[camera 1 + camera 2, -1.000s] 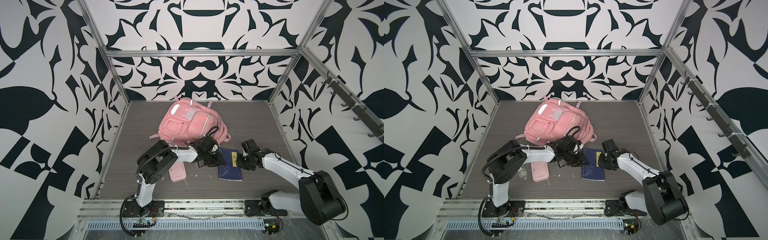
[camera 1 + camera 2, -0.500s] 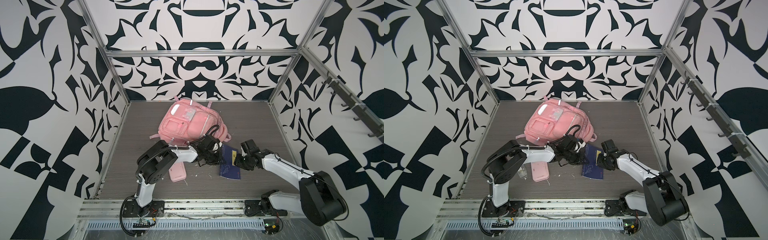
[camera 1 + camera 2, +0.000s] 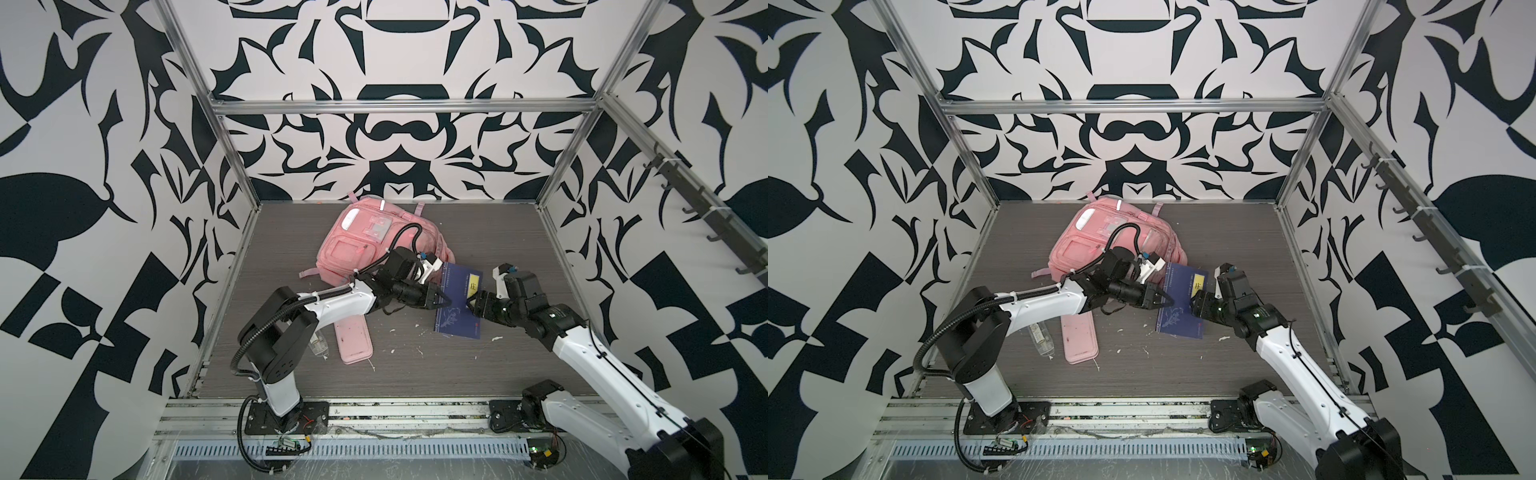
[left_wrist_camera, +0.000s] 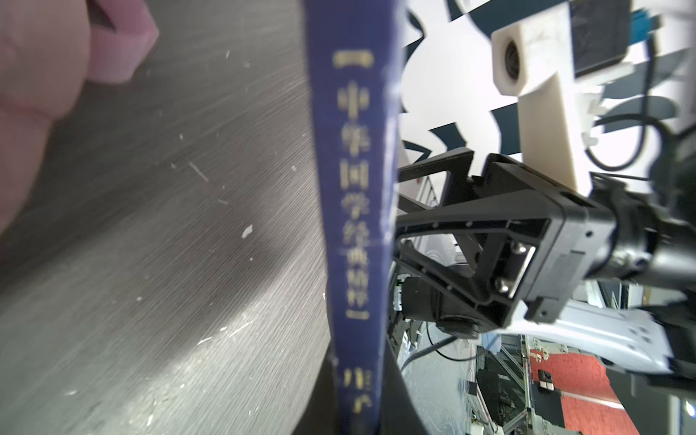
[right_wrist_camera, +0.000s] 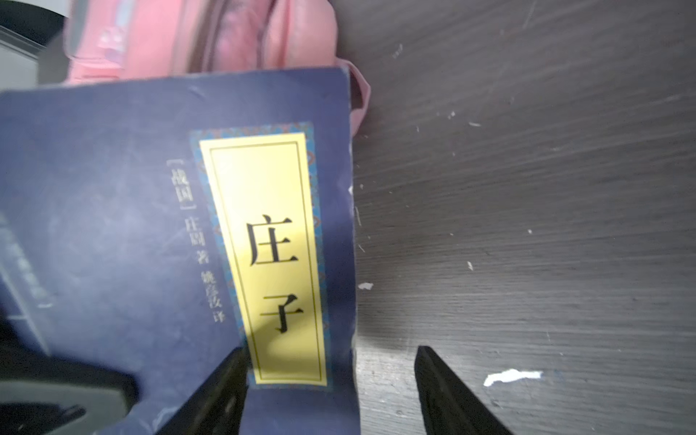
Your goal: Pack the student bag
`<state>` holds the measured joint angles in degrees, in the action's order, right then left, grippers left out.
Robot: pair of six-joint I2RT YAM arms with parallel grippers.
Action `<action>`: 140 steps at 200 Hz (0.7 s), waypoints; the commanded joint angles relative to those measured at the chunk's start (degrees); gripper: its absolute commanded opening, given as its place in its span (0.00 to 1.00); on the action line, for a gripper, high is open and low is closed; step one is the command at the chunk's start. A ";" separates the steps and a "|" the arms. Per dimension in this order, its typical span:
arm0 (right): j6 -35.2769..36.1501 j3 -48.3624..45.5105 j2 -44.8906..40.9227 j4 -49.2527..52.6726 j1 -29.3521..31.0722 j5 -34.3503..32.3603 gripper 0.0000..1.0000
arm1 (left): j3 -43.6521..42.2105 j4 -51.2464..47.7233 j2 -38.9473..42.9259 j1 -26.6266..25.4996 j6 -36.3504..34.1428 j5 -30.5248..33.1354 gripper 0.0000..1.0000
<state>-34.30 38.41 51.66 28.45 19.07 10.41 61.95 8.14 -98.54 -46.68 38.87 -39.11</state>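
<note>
Beside student bag (image 3: 357,249): L gripper (image 3: 442,301) clamped on blue book (image 3: 457,322); R gripper (image 3: 471,302) jaws wide, around its edge.

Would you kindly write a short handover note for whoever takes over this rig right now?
Left gripper: shut on the blue book at its spine edge.
Right gripper: open, jaws straddling the book's opposite edge, not gripping.
Student bag: lies at the back of the table; the book's far end is right beside it.
Pink pencil case and clear bottle: on the table in front of the bag, outside it.
Done: nothing visibly packed.
Left: put the book, pencil case and bottle into the bag; I cannot tell whether it is unzipped.
</note>
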 commanded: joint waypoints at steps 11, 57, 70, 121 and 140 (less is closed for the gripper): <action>-1.19 -0.05 -3.28 -7.01 -0.42 7.92 0.73 | -2.65 4.26 3.90 2.12 -2.22 -9.31 0.00; -3.19 -2.63 -6.35 -14.42 -1.83 16.39 0.76 | -6.85 12.02 5.51 4.80 1.19 -15.01 0.00; -3.65 -3.06 -6.57 -15.91 -2.01 18.50 0.76 | -7.90 14.87 5.58 5.46 2.78 -16.21 0.00; -4.01 -5.19 -6.82 -18.92 -2.67 21.93 0.82 | -10.00 23.82 5.07 7.03 8.17 -19.31 0.00; -5.34 -6.99 -6.32 -22.38 -3.85 25.26 0.83 | -10.41 25.59 4.77 7.46 9.51 -19.66 0.00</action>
<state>-38.09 33.12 45.67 12.27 16.53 30.70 52.07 26.61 -95.09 -39.86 45.67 -55.53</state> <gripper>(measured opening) 0.823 0.116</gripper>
